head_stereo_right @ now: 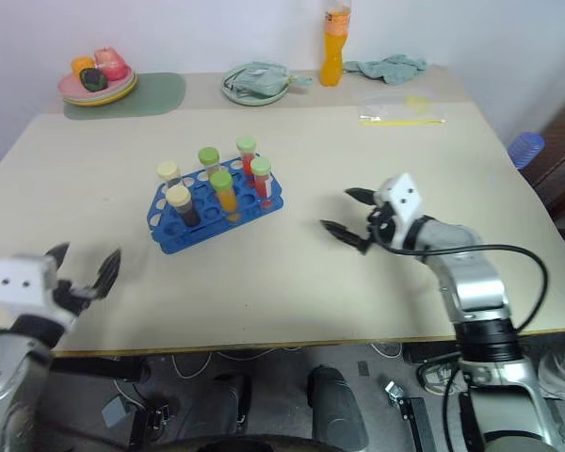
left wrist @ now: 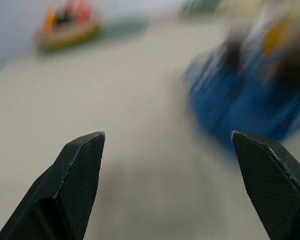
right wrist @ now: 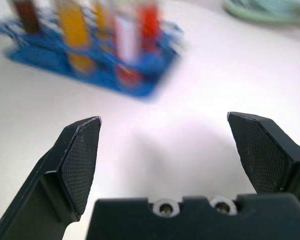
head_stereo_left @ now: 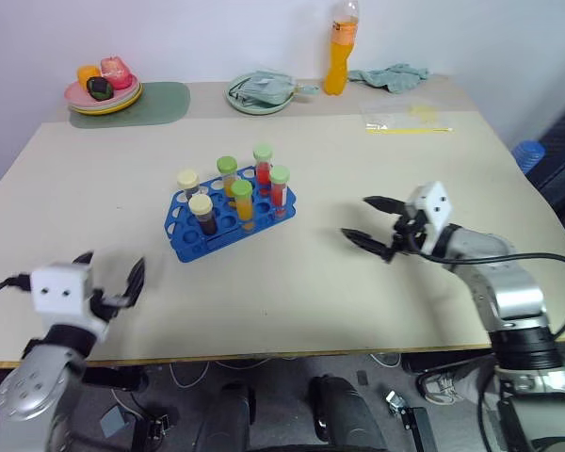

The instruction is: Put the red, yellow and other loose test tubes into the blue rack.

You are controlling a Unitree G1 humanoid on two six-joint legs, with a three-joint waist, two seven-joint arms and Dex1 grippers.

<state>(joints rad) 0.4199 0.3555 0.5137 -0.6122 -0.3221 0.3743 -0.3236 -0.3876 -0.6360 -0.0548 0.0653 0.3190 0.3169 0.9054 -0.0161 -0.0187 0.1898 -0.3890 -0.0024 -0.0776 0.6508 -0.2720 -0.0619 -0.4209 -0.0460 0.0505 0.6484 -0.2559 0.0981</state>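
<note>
At the near edge of the beige surface point(head_stereo_left: 292, 301) you have both tools hanging just above the top, and neither is grasping anything. Your left tool point(head_stereo_left: 110, 280) sits over the near left corner with its two black fingers spread wide, released, pointing roughly level toward the far side. Your right tool point(head_stereo_left: 372, 229) is over the near right part of the surface, its forearm reaching in from the right edge and its fingers turned toward the middle; they too stand wide apart and empty.

Between the two tools and a little farther in, near the middle of the surface, stands the blue rack point(head_stereo_left: 228, 224), set at an angle to the edges. You can see six capped test tubes point(head_stereo_left: 242, 202) upright in its holes: two with cream caps and dark liquid at its left end, then green-capped ones with yellow-orange and red liquid toward its right end. No tube lies loose on the bare top around it.

Along the right side, toward the far edge, lies a clear plastic bag point(head_stereo_left: 405, 121) with yellow in it. At the far left corner a green mat point(head_stereo_left: 160, 102) carries stacked plates point(head_stereo_left: 104, 97) of toy food. Mid far edge holds a pale green plate point(head_stereo_left: 259, 92) with a cloth in it, then a tall orange drink bottle point(head_stereo_left: 338, 56) and a crumpled teal cloth point(head_stereo_left: 391, 75). A white wall point(head_stereo_left: 217, 38) runs behind the far edge.
</note>
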